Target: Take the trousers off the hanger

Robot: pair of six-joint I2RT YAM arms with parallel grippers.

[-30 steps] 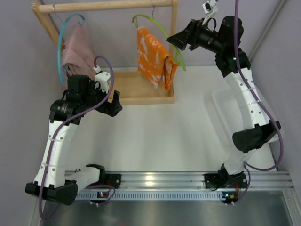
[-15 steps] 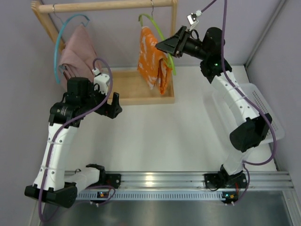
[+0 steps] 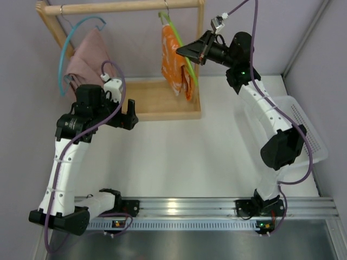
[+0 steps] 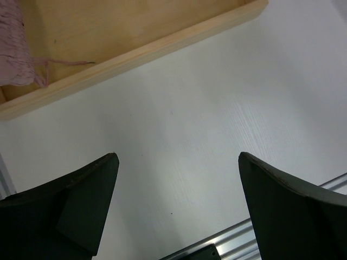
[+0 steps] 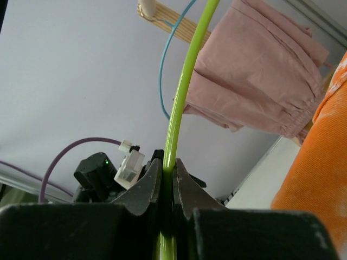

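Over the last second your right gripper (image 3: pixel 184 51) has come in from beside the rack's right post. Its jaws are now pinched together on the wire of the green hanger (image 3: pixel 174 38). The hanger has swung from a broad arc to nearly edge-on, and the orange trousers (image 3: pixel 173 62) have turned with it, still draped over it. So you hold the hanger, not the cloth, and nothing is off yet. Your left gripper (image 3: pixel 130 114) has barely shifted: fingers wide apart, empty, over the white table (image 3: pixel 179 157) just beside the rack's wooden base (image 3: pixel 157 100). The pink trousers (image 3: pixel 87 59) hang on the blue hanger (image 3: pixel 65 51) at the left of the wooden rail (image 3: pixel 124 6). A white basket (image 3: pixel 309 130) sits to your right, and pale lilac walls close in behind.
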